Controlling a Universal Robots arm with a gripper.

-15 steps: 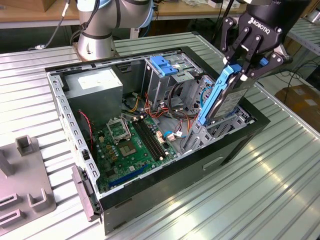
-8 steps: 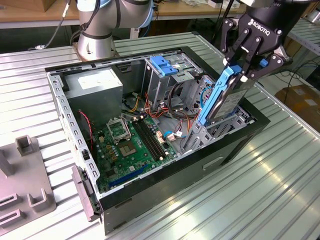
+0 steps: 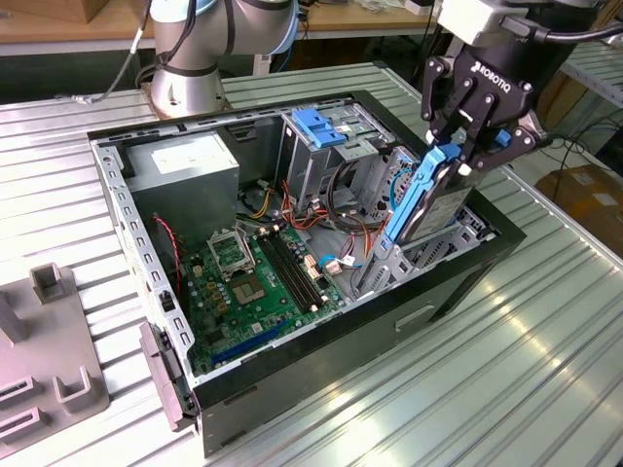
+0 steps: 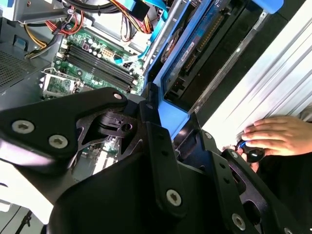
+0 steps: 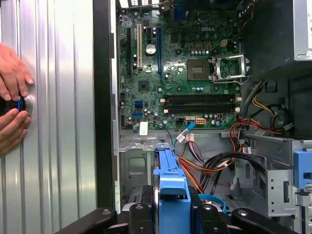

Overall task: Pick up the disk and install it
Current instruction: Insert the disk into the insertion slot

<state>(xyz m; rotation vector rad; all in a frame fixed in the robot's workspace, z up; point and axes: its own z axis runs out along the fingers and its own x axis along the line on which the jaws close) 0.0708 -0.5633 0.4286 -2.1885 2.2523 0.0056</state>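
Blue-railed disk point(image 3: 433, 199) is clamped in your gripper point(image 3: 465, 154), tilted, lower end down in the PC case point(image 3: 448, 304), motherboard point(image 3: 258, 277) beside it; a hand point(image 5: 12, 73) rests on the table point(image 5: 58, 122) outside.

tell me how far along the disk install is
Done: the pick-up. The gripper is shut on the upper end of the disk, which hangs clear of the table. In hand: the disk is tilted over the open computer case, its lower end at the grey drive bay. Left: seating it, since most of the disk stands above the case rim.
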